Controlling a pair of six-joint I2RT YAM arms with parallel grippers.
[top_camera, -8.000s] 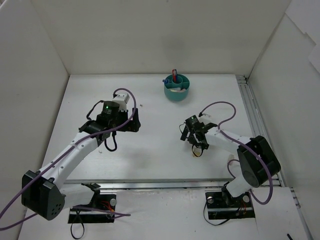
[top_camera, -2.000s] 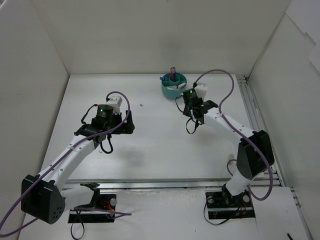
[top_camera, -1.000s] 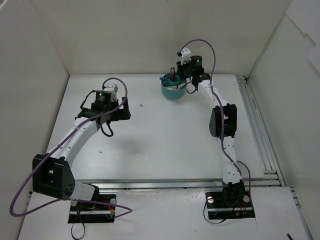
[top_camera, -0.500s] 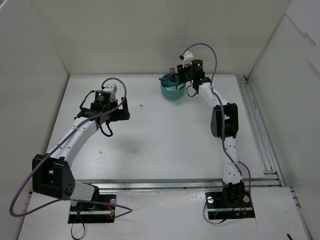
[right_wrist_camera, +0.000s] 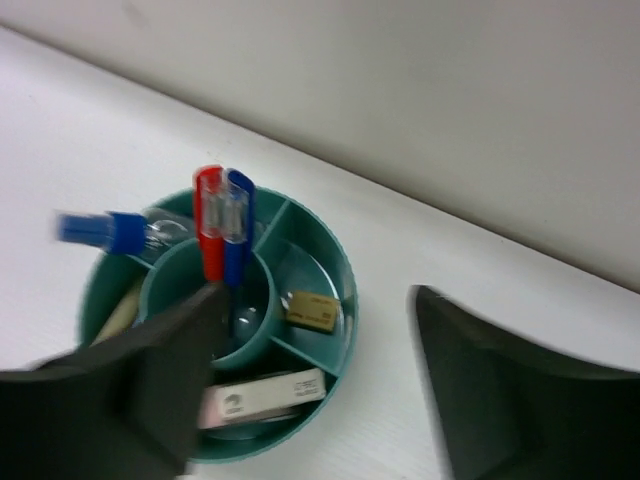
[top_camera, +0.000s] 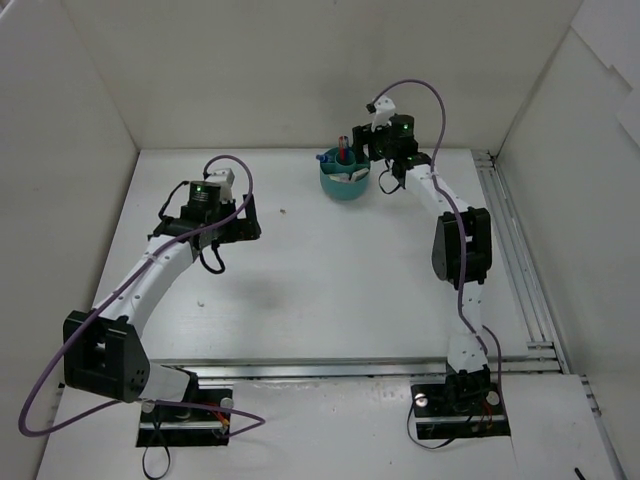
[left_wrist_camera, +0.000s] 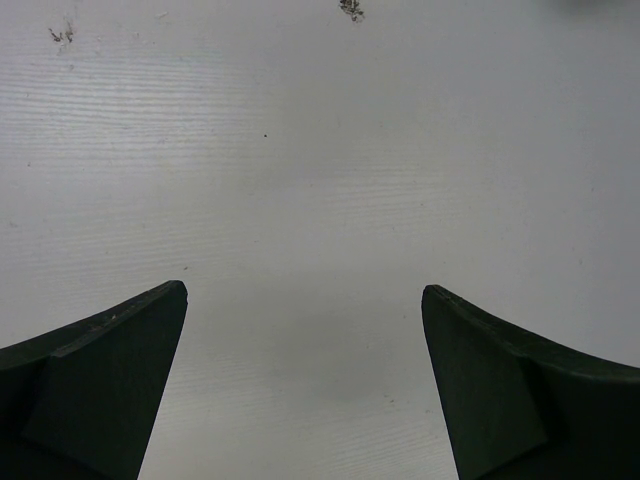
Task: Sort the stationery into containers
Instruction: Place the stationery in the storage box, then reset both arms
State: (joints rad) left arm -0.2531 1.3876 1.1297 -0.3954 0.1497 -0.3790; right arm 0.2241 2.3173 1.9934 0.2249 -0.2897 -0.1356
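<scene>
Swung over from mid-table, your right gripper (right_wrist_camera: 318,300) hangs released above the round teal plastic organiser cup (top_camera: 345,192); your left gripper (left_wrist_camera: 305,290) gapes wide over matte white tabletop (left_wrist_camera: 320,150).

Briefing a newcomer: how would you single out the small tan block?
Look at the round teal cup at the far end of the table. Right of its central well, seen from the right wrist, the tan block lies alone in a ring compartment. It is shorter and darker than the long white eraser in the neighbouring compartment.
</scene>
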